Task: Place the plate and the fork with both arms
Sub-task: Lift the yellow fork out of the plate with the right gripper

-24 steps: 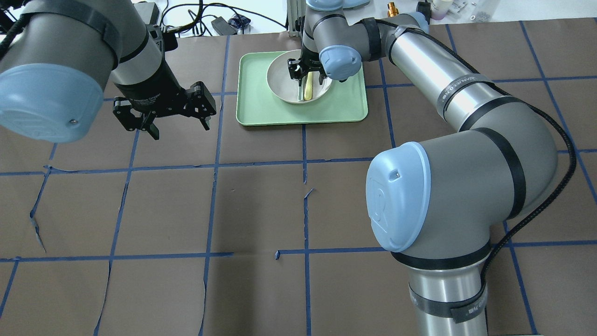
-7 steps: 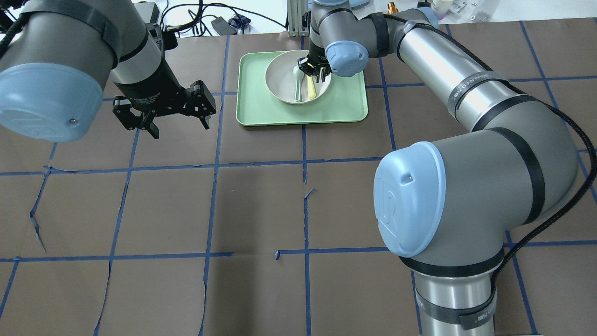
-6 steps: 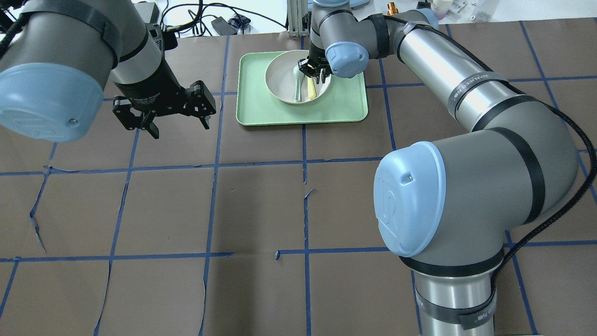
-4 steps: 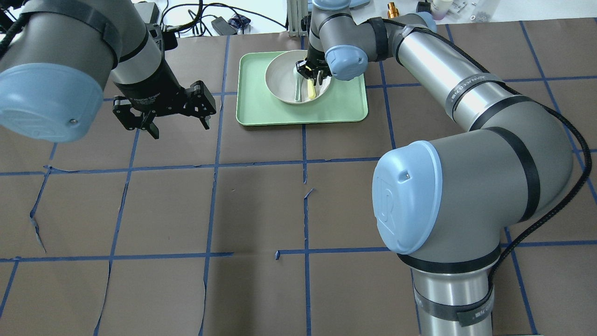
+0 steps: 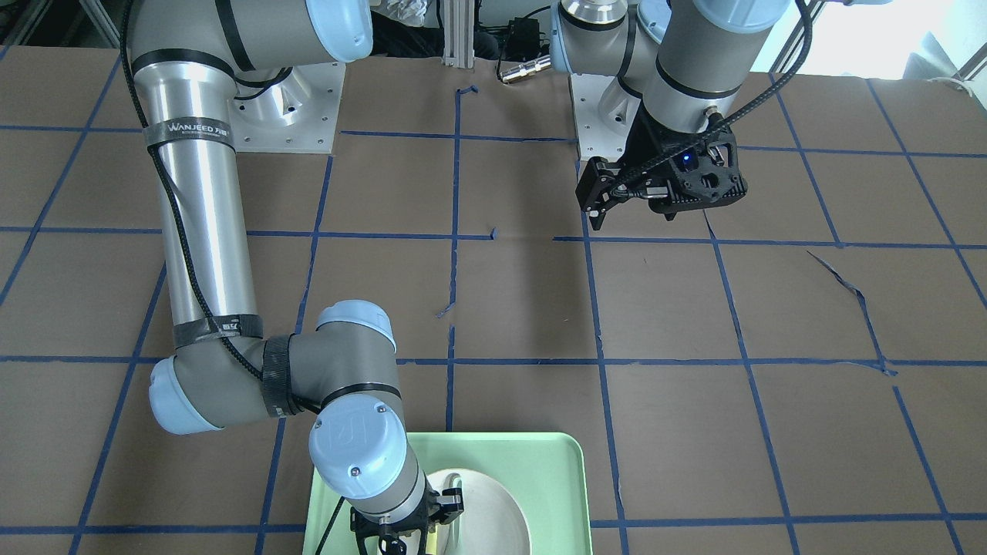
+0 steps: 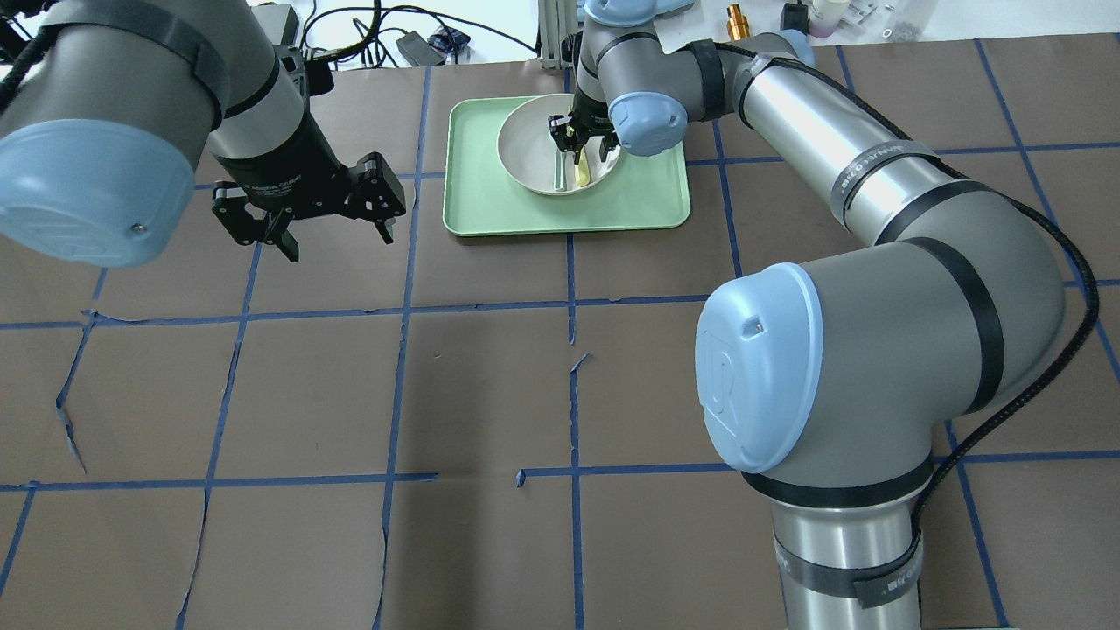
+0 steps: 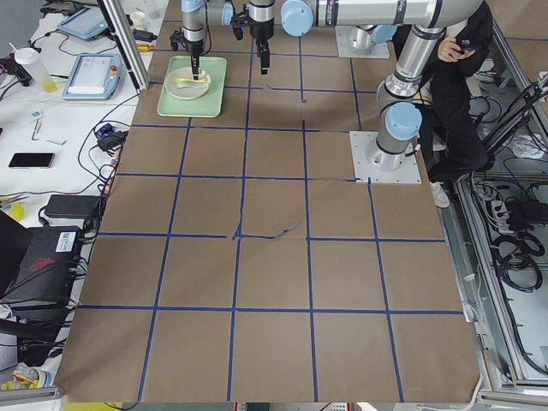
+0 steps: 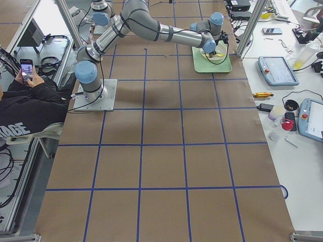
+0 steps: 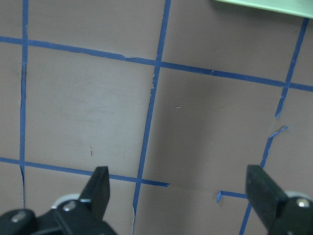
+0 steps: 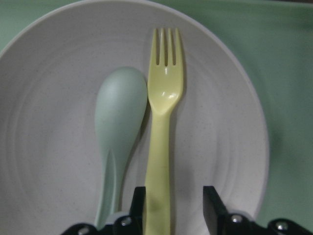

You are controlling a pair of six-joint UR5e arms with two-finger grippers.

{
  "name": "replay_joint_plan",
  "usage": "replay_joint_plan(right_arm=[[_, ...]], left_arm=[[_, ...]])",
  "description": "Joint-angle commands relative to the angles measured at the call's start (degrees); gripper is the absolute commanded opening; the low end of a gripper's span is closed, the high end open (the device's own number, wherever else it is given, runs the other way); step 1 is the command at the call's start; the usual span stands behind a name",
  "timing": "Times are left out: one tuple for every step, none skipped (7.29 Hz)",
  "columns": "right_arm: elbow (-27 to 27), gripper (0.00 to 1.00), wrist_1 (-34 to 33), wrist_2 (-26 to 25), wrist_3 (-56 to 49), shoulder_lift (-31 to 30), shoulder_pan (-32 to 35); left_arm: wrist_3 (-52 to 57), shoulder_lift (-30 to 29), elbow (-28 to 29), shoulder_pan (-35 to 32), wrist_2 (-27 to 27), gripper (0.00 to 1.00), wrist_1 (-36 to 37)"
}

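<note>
The off-white plate [image 6: 525, 149] sits on the mint-green tray [image 6: 490, 206] at the far middle of the table. The yellow fork [image 6: 583, 171] lies in it beside a pale green spoon [image 6: 558, 175]. My right gripper [image 6: 578, 149] is down in the plate. In the right wrist view its fingers [image 10: 213, 204] straddle the handle of the fork [image 10: 164, 122] with a gap on one side, so it is open. The spoon [image 10: 120, 112] lies just left of the fork on the plate [image 10: 49, 122]. My left gripper [image 6: 339, 243] hovers open and empty over bare table, left of the tray.
Brown table cover with blue tape lines [image 6: 402, 306]. Cables and small items lie beyond the far edge [image 6: 411, 39]. A corner of the tray [image 9: 274, 6] shows at the top of the left wrist view. A person [image 7: 454, 94] stands by the robot base.
My right gripper has barely moved over the fork and stays low in the plate. The left arm, plate, fork and spoon have not moved.
</note>
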Motion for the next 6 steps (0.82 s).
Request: replay_joint_plan(right_arm=[[0.00, 0.57, -0.01, 0.47, 0.02, -0.12, 0.00], [0.26, 0.59, -0.09, 0.47, 0.02, -0.12, 0.00], [0.44, 0.57, -0.09, 0.90, 0.02, 0.14, 0.00], [0.44, 0.50, -0.09, 1.17, 0.02, 0.14, 0.00], [0.53, 0.40, -0.09, 1.17, 0.02, 0.23, 0.00], [0.53, 0.25, -0.09, 1.08, -0.07, 0.14, 0.00]], left_arm=[[0.09, 0.02, 0.00, 0.00, 0.00, 1.00, 0.00], [0.09, 0.02, 0.09, 0.00, 0.00, 1.00, 0.00], [0.09, 0.02, 0.09, 0.00, 0.00, 1.00, 0.00], [0.09, 0.02, 0.00, 0.00, 0.00, 1.00, 0.00], [0.09, 0.02, 0.09, 0.00, 0.00, 1.00, 0.00], [0.09, 0.02, 0.00, 0.00, 0.00, 1.00, 0.00]])
